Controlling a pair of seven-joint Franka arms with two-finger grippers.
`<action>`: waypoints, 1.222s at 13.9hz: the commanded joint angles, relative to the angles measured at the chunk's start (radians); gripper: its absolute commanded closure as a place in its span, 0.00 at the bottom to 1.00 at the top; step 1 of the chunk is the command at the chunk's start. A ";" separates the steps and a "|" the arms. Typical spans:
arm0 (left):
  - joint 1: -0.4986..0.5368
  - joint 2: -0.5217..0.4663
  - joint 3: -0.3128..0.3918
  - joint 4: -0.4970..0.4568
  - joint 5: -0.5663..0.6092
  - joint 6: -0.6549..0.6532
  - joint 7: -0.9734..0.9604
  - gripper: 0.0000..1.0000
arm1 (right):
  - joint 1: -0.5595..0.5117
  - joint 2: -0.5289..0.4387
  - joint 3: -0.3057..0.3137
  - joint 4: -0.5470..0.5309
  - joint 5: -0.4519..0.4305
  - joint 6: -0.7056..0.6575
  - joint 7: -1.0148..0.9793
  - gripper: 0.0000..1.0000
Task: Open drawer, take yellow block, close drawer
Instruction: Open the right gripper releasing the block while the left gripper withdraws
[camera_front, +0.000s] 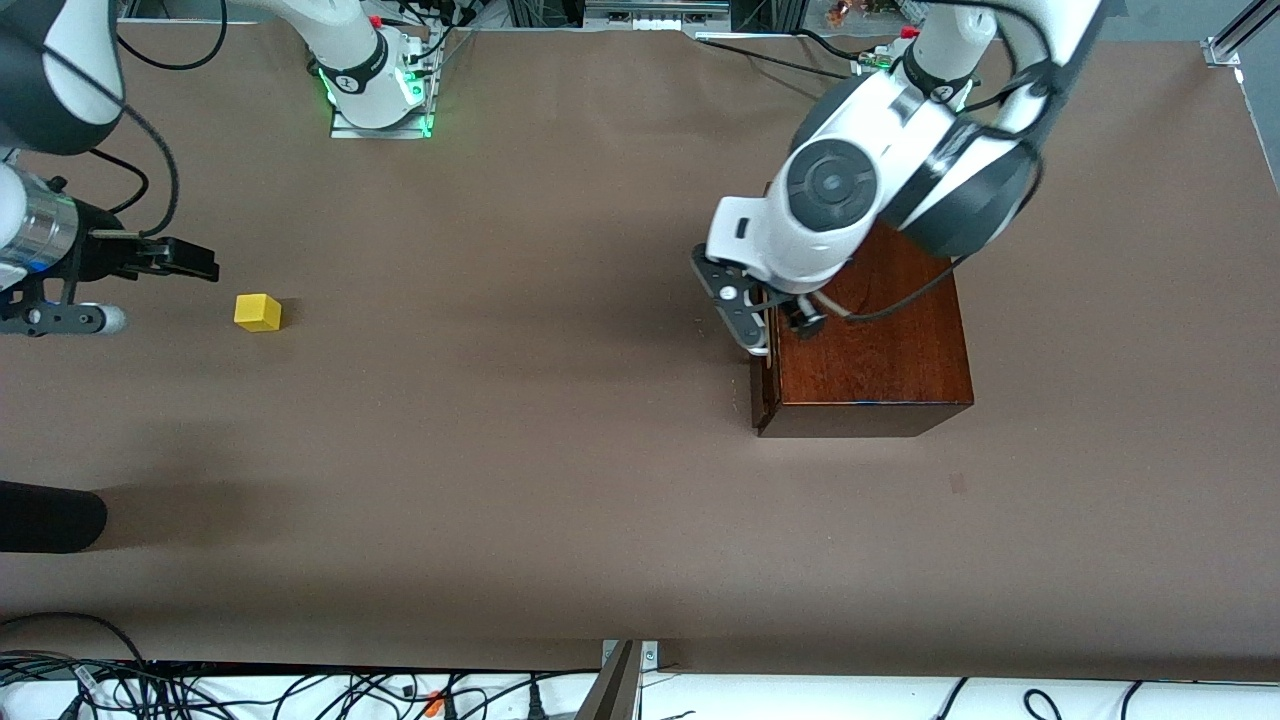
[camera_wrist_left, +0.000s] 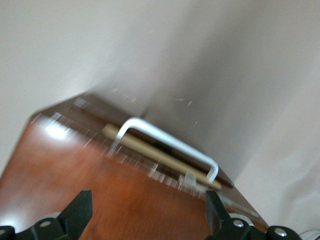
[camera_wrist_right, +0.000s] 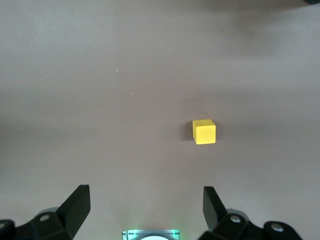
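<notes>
Brown tabletop (camera_front: 560, 480), two white arms based along its robot edge.

Dark reddish-brown polished wooden box (camera_front: 880, 350) sits toward the left arm's end of the tabletop, roughly midway between the robot edge and the camera edge. Its drawer (camera_wrist_left: 165, 157) faces the middle of the tabletop. In the left wrist view a thin strip of pale wood shows under the white U-shaped handle (camera_wrist_left: 170, 142), so the drawer looks very nearly shut; that view is smeared and I cannot tell whether it is fully home.

Left gripper (camera_front: 755, 325) hangs high over the box's handle-side edge, well above the drawer front. Jaws stand apart, the two dark fingertips (camera_wrist_left: 80, 207) set wide over the box top with the handle between and ahead of them. Nothing is held, and the jaws look clear of the handle.

Small bright yellow cube block (camera_front: 258, 312) rests on bare tabletop toward the right arm's end, well apart from the box, upright with a flat face up.

Right gripper (camera_front: 190, 262) hovers above the tabletop near the right arm's end edge, far above the block and not touching it. Its jaws are spread wide and empty; the right wrist view shows the block (camera_wrist_right: 204, 131) lying ahead of them.
</notes>
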 joint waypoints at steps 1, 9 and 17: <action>0.088 -0.095 -0.004 -0.008 -0.023 -0.090 -0.039 0.00 | -0.177 -0.089 0.216 -0.060 -0.041 0.030 0.056 0.00; 0.136 -0.294 0.246 -0.045 -0.043 -0.116 -0.054 0.00 | -0.562 -0.111 0.601 -0.036 -0.081 0.031 0.080 0.00; 0.133 -0.416 0.442 -0.168 -0.129 -0.017 -0.309 0.00 | -0.562 -0.115 0.579 -0.033 -0.070 0.033 0.080 0.00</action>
